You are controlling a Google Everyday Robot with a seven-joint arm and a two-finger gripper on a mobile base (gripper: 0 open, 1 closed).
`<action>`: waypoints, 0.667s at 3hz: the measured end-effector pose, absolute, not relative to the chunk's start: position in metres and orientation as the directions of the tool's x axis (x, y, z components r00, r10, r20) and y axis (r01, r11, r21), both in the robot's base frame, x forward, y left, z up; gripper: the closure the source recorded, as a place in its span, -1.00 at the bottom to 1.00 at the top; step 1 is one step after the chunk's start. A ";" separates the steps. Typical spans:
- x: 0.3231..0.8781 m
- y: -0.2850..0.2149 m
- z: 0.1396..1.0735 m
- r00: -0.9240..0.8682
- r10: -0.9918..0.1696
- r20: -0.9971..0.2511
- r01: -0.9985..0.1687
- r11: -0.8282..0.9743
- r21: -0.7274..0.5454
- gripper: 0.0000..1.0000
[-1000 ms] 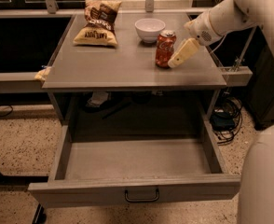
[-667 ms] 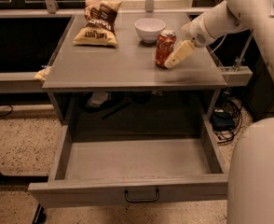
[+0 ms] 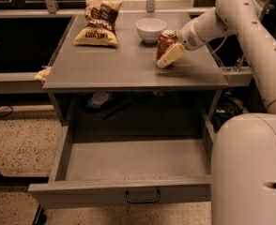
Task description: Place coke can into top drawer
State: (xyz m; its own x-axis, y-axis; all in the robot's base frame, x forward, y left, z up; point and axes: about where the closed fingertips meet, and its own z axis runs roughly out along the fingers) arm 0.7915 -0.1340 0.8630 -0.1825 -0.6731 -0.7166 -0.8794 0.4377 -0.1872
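Upright on the grey table (image 3: 105,67), the coke can (image 3: 164,41) stands toward the front right of the top, just in front of and to the right of a white bowl (image 3: 150,29). Right against it, on its front right side, is the gripper (image 3: 170,56), a pale cream piece slanting down to the table surface and overlapping the lower part of the can. It is touching or nearly touching the can, but whether it has clamped on it or is merely beside it cannot be told from this view. The white arm (image 3: 232,11) reaches in from the upper right, and the robot's bulky white body (image 3: 250,172) fills the lower right corner. A bag of chips (image 3: 99,21) lies at the back left of the table, well apart from the can. Below the table, the top drawer (image 3: 128,161) is pulled fully out, its black wire handle (image 3: 142,198) at the centre of the front panel.
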 end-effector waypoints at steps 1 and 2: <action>0.792 -0.133 0.862 -0.183 -0.672 -0.718 -0.880 0.438 -0.186 -0.14; 0.792 -0.133 0.862 -0.183 -0.672 -0.718 -0.880 0.438 -0.186 0.30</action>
State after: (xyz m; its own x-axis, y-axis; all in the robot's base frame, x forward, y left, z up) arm 0.7924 -0.1334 0.8624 -0.1826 -0.6721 -0.7176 -0.8797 0.4377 -0.1861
